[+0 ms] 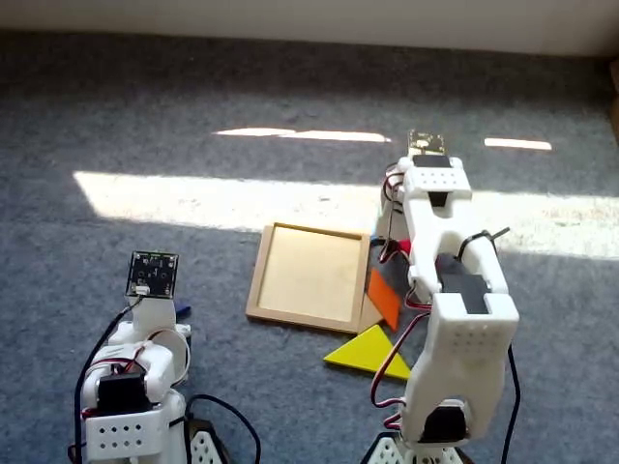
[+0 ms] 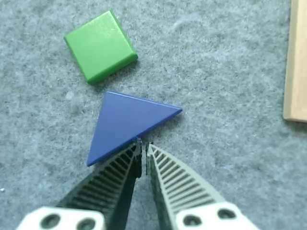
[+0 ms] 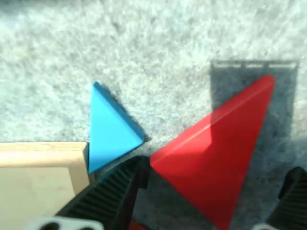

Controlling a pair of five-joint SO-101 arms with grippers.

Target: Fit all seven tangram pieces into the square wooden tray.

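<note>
The floor (image 1: 145, 116), covered in grey carpet, carries everything. The square wooden tray (image 1: 309, 275) lies near its middle with no piece inside, so the task looks barely begun. The right arm (image 1: 450, 290) stretches along the tray's side. Its pincer (image 3: 218, 170) is spread wide over the big red triangle (image 3: 216, 163), one finger to either side, so that looks like the piece in hand. To take it well, I would lower squarely, seat both fingers against its edges before closing so it cannot slip out, and lift it clear of the tray's raised rim. The yellow triangle (image 1: 368, 353) and the orange piece (image 1: 385, 295) crowd the arm on the tray's near side. Well apart on the tray's other side, the left pincer (image 2: 144, 145) is closed together, tips touching an edge of the dark blue triangle (image 2: 127, 122). The green square (image 2: 100, 45) lies just beyond it, with open carpet around. The tightest spot is the narrow gap holding one right finger, between the red triangle and the small light blue triangle (image 3: 110, 129) at the tray's corner, which could easily be nudged.
</note>
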